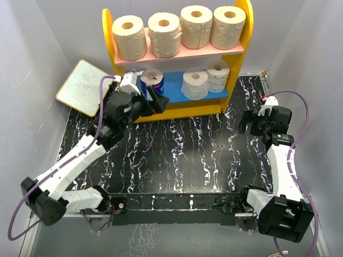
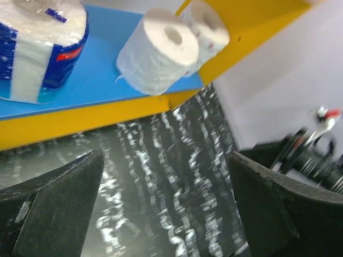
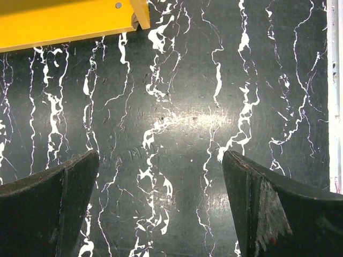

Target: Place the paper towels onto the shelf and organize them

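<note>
The shelf (image 1: 244,33) stands at the back of the table. Several tan paper towel rolls (image 1: 165,35) stand in a row on its pink upper board. On the blue lower board (image 2: 102,75) stand the blue-wrapped roll (image 1: 152,79) at the left and two white rolls (image 1: 195,83) at the right. The wrapped roll (image 2: 37,51) and the white rolls (image 2: 158,56) also show in the left wrist view. My left gripper (image 1: 151,99) is open and empty, just in front of the wrapped roll. My right gripper (image 1: 247,122) is open and empty over the mat, right of the shelf.
A small whiteboard (image 1: 83,87) leans at the back left beside the shelf. The black marbled mat (image 1: 187,155) covers the table. The shelf's yellow base (image 3: 64,21) lies at the top of the right wrist view. Grey walls close in on both sides.
</note>
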